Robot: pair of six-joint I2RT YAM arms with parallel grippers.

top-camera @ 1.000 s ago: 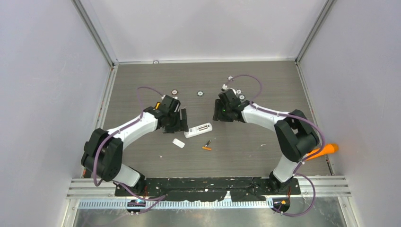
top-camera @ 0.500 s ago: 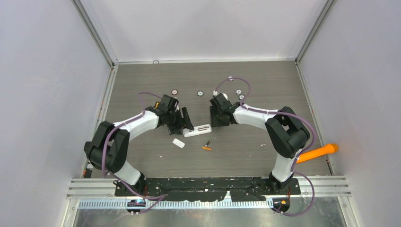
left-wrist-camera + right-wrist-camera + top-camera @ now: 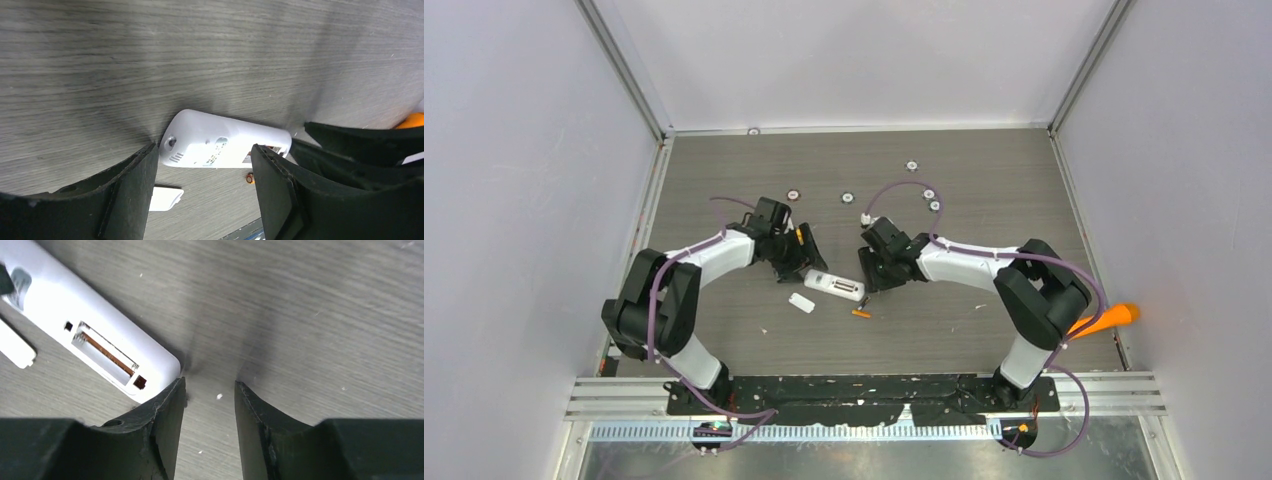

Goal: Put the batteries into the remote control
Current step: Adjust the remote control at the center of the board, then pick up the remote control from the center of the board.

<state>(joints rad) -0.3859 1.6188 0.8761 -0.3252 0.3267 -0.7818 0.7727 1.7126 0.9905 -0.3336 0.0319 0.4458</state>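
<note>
1. The left hand (image 3: 202, 150) has matte black, blunt, wedge-shaped fingers (image 3: 130, 190). They stand wide apart and clamp nothing. The remote control (image 3: 225, 142) lies crosswise just past their tips, its rounded end close beside one fingertip.
2. The right hand (image 3: 207, 385) has the same black fingers, set at a narrower gap with only bare counter (image 3: 310, 315) between them. It holds nothing. One fingertip touches the corner of the remote control's right end.
3. The remote control is a slim bar of smooth white plastic with rounded corners. It lies flat at mid-counter between the two hands, back upward. Its rectangular battery bay (image 3: 106, 354) is open and shows a coppery strip along its length, with a small square hole at either end.
4. The end facing the left hand carries a dark round dot and fine moulded marks, too small to read.
5. The batteries (image 3: 860, 314) lie loose on the counter just near of the remote control's right end, close by the right hand. The orange one is plain to see; a dark sliver beside it is hard to make out.
6. A short flat white tab (image 3: 801, 302) with rounded corners lies near-left of the remote control, apart from it.
7. The counter is matte grey-brown wood grain with a few white specks.
8. Small round discs (image 3: 847, 198) dot the far side. An orange carrot-shaped stick (image 3: 1114, 318) sits at the right edge, partly behind the right arm.
</note>
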